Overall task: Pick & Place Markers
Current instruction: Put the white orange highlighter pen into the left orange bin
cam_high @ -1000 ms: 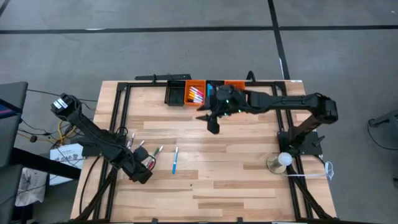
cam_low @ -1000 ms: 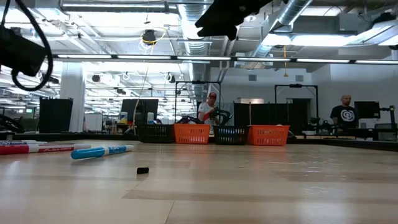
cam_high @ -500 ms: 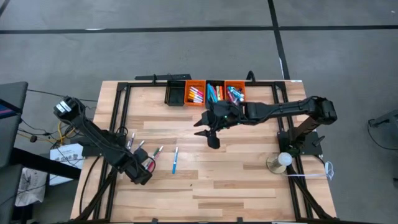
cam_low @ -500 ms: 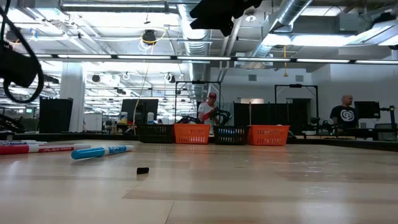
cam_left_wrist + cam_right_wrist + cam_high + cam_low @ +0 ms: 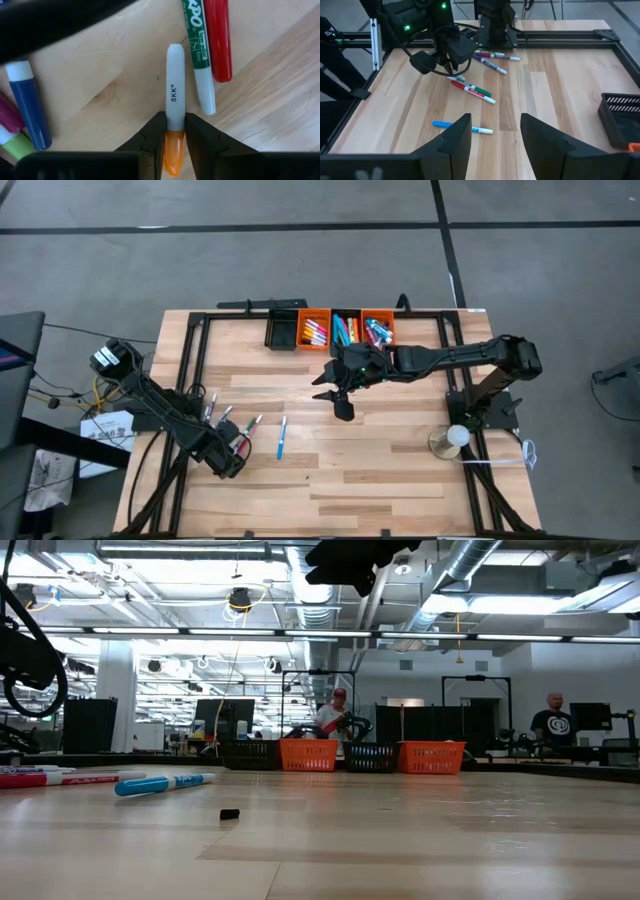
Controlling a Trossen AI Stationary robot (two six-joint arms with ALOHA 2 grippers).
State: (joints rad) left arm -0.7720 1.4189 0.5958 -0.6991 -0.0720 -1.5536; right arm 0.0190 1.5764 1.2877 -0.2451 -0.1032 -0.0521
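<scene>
My left gripper (image 5: 232,462) points down at the table's near left and is shut on a white marker with an orange cap (image 5: 175,100). Beside it lie a green marker (image 5: 199,60) and a red one (image 5: 218,40); a blue one (image 5: 29,105) lies farther off. More markers (image 5: 225,415) rest flat on the wood, and a blue marker (image 5: 282,437) lies alone. My right gripper (image 5: 495,135) hangs open high over the table's middle (image 5: 340,402), holding nothing. My left gripper pinches the marker between its two fingers (image 5: 155,132) where the white barrel meets the orange cap (image 5: 174,126). The fingers come from above, pointing down, and lie across the marker. The marker stays level; whether it rests on the wood I cannot tell.
Along the far edge stand a black bin (image 5: 281,332) and three bins holding markers (image 5: 313,330) (image 5: 345,330) (image 5: 377,330). A small black bit (image 5: 229,813) lies on the wood. A round white thing (image 5: 455,438) sits near the right arm's base. People stand in the room behind.
My right gripper has swung away from the bins toward the table's near edge and stays open. My left gripper has sunk a little toward the table, still shut on the marker.
</scene>
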